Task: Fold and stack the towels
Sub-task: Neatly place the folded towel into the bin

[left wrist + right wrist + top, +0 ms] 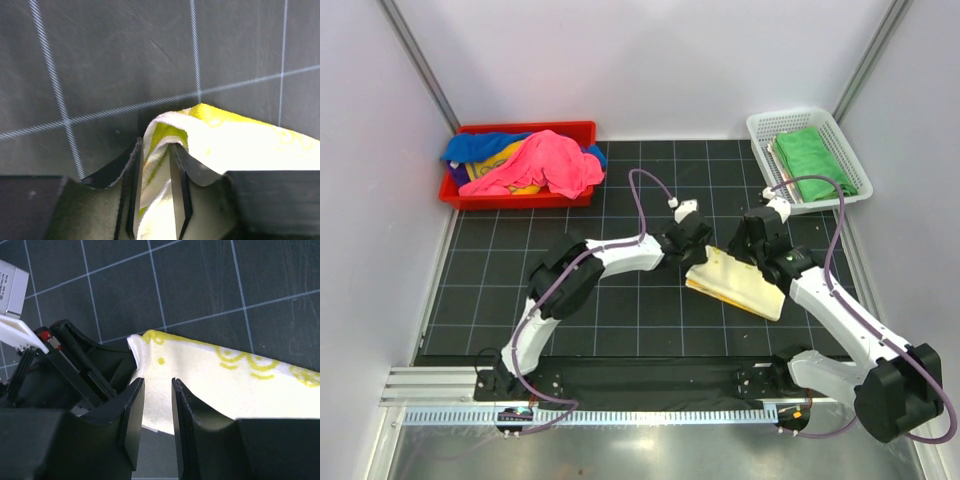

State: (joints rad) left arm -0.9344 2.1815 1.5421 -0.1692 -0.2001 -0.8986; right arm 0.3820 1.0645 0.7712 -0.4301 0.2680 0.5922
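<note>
The left gripper (155, 150) is clamped on a bunched corner of the pale yellow terry towel with darker yellow ring print (240, 145), the cloth squeezed into a soft ridge between its dark flat fingers. The right gripper (157, 390) hovers well above the towel with its jaws only narrowly apart and cloth showing in the gap. The towel lies mid-table on the black gridded mat (620, 310), apparently already doubled, so this looks like a fold in progress. Next, the left gripper likely needs to let go and draw away, leaving the folded towel where it lies. A folded green towel (815, 160) rests in the white mesh basket (760, 125); crumpled pink (550, 165) and blue (475, 147) towels wait in the red plastic tray (520, 128).
</note>
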